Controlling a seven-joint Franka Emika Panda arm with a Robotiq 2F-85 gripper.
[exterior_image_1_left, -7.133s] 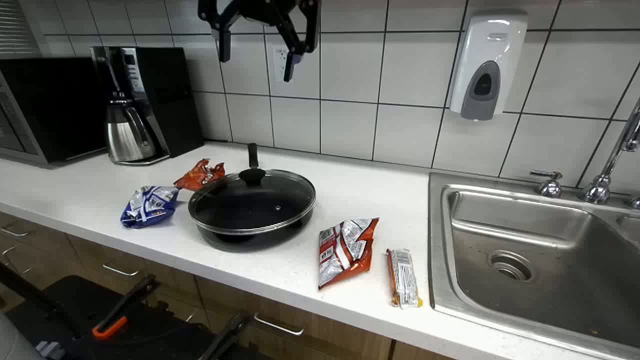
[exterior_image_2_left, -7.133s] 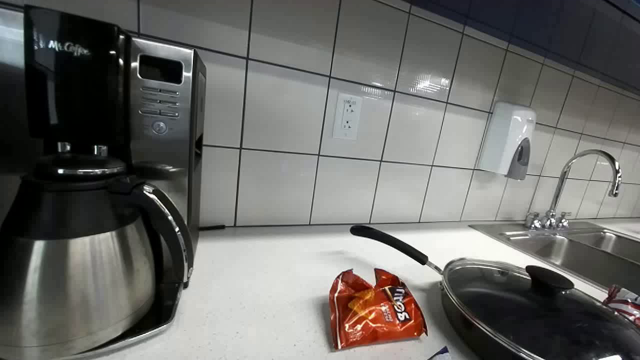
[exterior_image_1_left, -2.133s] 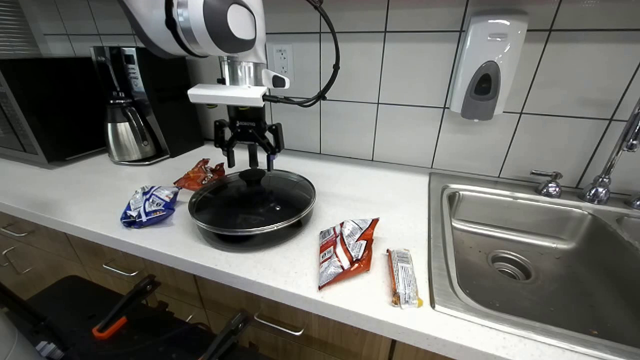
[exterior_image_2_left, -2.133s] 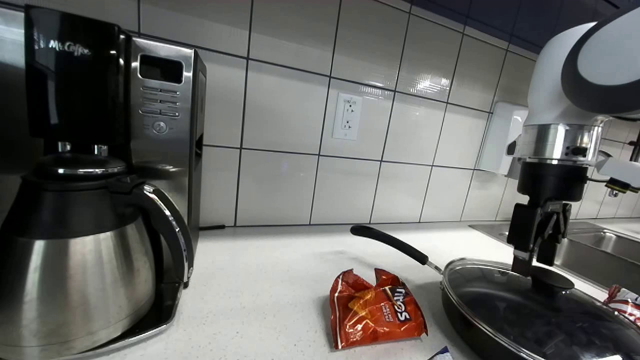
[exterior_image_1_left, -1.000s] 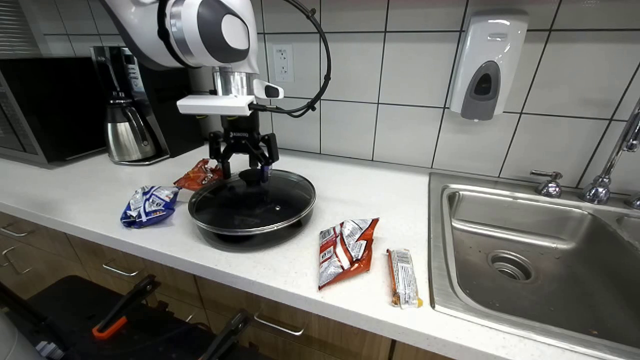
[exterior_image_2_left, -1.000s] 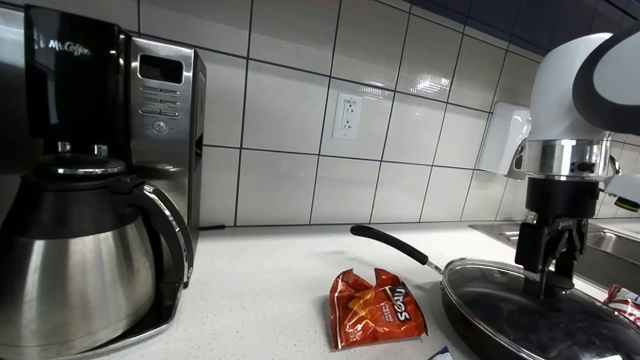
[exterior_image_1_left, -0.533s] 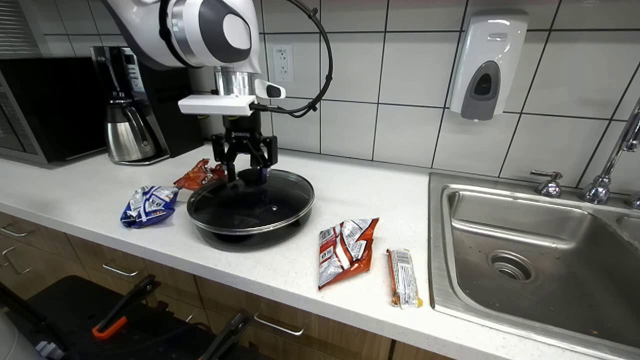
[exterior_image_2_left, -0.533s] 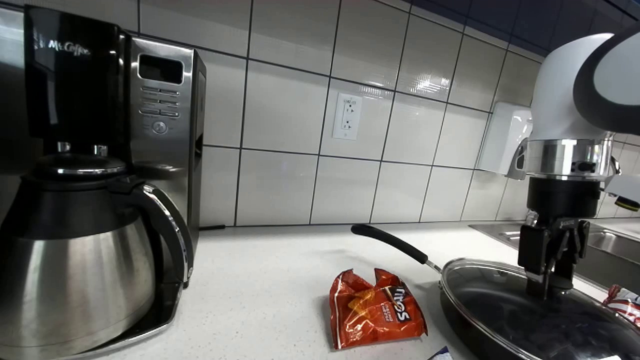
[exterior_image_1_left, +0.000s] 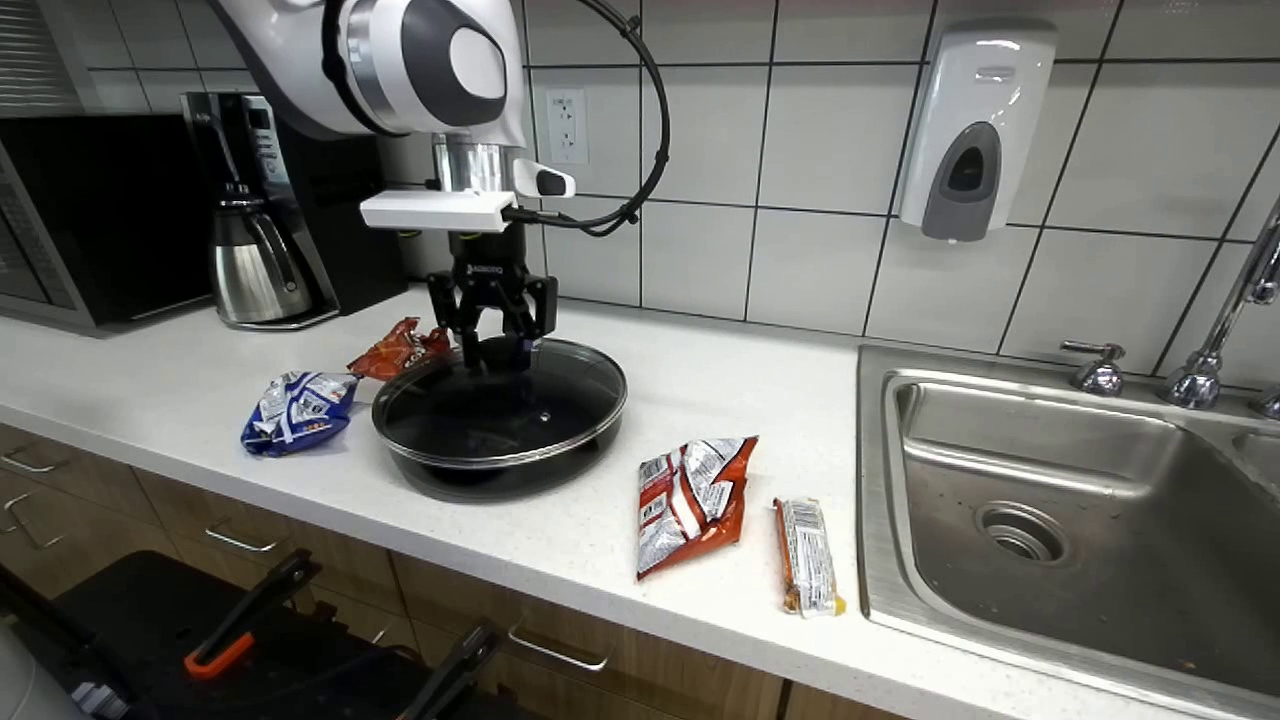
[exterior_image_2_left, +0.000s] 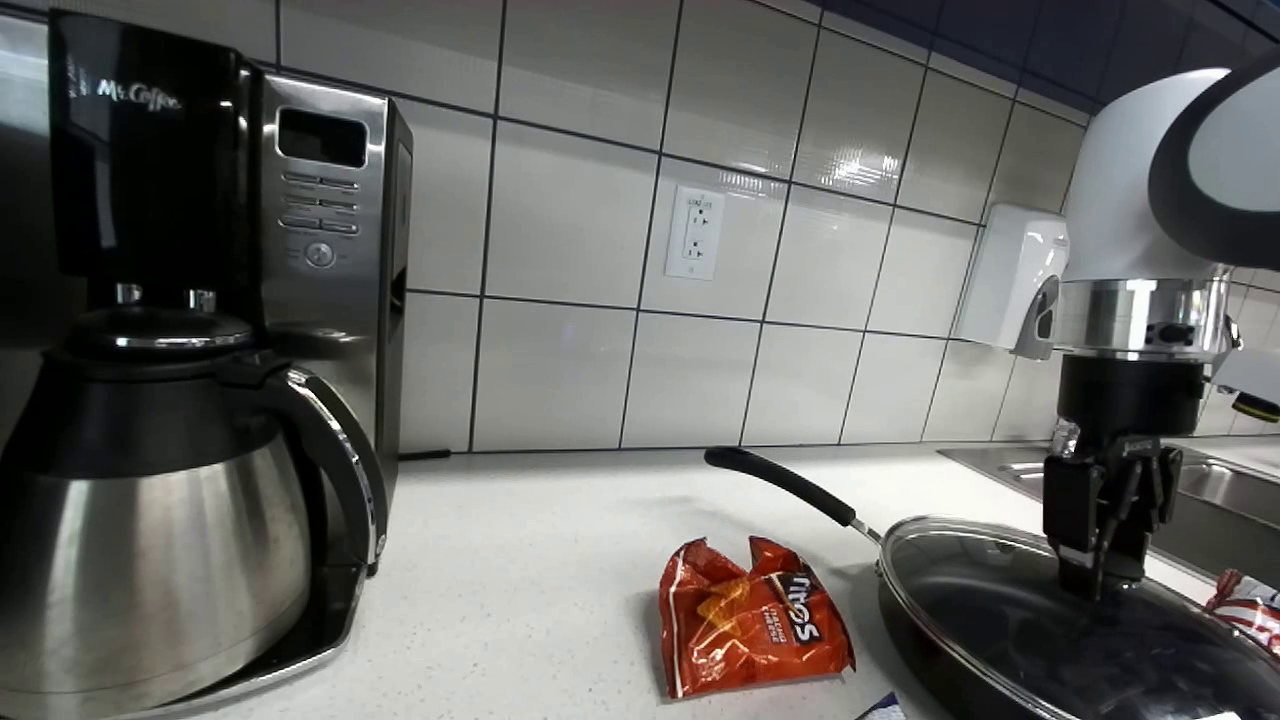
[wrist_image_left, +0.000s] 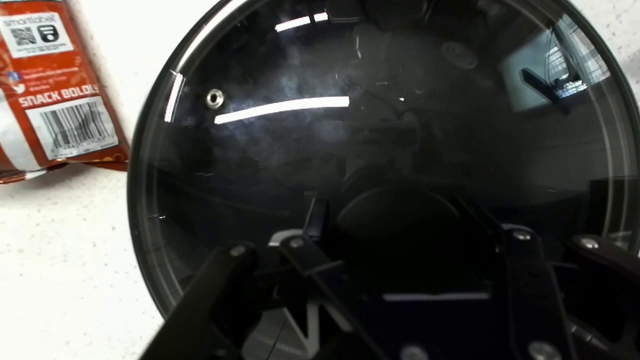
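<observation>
Currently your gripper (exterior_image_1_left: 497, 362) points straight down over the glass lid (exterior_image_1_left: 505, 422), its jaws clamped on the black knob (wrist_image_left: 397, 220) at the lid's middle, one finger (exterior_image_2_left: 1078, 575) on either side; the lid rests on the black pan (exterior_image_1_left: 500, 484), which stands on the white countertop (exterior_image_1_left: 720, 370); the pan's dark handle (exterior_image_2_left: 785, 483) reaches back toward the tiled wall (exterior_image_1_left: 820, 140). Just beside the pan you have an orange-red chip bag (exterior_image_2_left: 755, 628), with a blue bag (exterior_image_1_left: 300, 412) close to it; on the pan's opposite side lie a red and silver bag (exterior_image_1_left: 695, 505) and, next to it, a wrapped bar (exterior_image_1_left: 808, 557) near the sink (exterior_image_1_left: 884, 500); farther off you find the coffee maker (exterior_image_1_left: 335, 210) with its steel carafe (exterior_image_1_left: 255, 278), and a white soap dispenser (exterior_image_1_left: 980, 130) is mounted on the tiled wall; in the wrist view light glints off the lid's glass.
</observation>
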